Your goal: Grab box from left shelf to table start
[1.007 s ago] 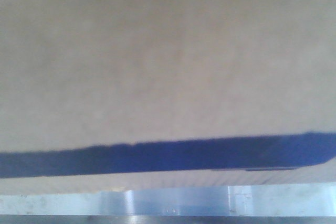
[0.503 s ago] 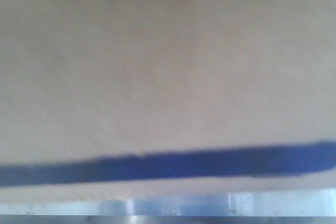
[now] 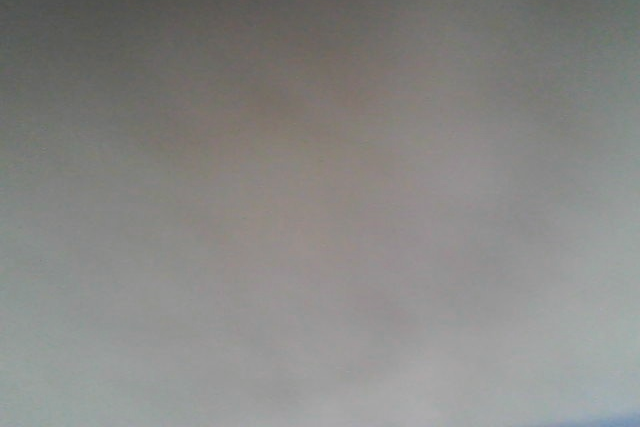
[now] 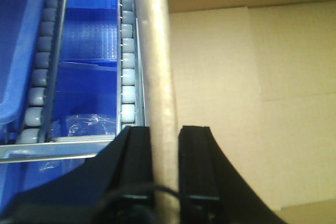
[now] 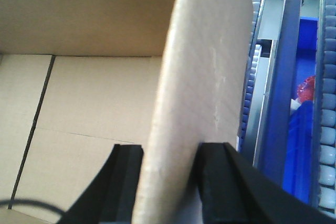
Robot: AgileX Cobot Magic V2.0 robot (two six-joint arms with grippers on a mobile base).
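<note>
The box (image 3: 320, 187) fills the front view as a blurred brown cardboard face very close to the camera. In the left wrist view my left gripper (image 4: 164, 129) is shut on the box's (image 4: 252, 103) upright left wall, with one black finger (image 4: 137, 145) outside and the other inside. My right gripper (image 5: 168, 150) is likewise shut on the right wall of the box (image 5: 205, 77), and the box's empty inside shows to its left. The left shelf's silvery front edge (image 4: 52, 148) lies just beside the left gripper. The table is out of view.
Grey roller tracks (image 4: 127, 51) run along the shelf beside the box's left wall, with blue bins (image 4: 89, 40) between them. On the right side there are more roller rails (image 5: 254, 51) and a blue bin (image 5: 302, 129) holding something red (image 5: 307, 87).
In the front view the dark blue band slid down and out of frame, and the metal rail at the bottom vanished. The cardboard face now covers the whole view.
</note>
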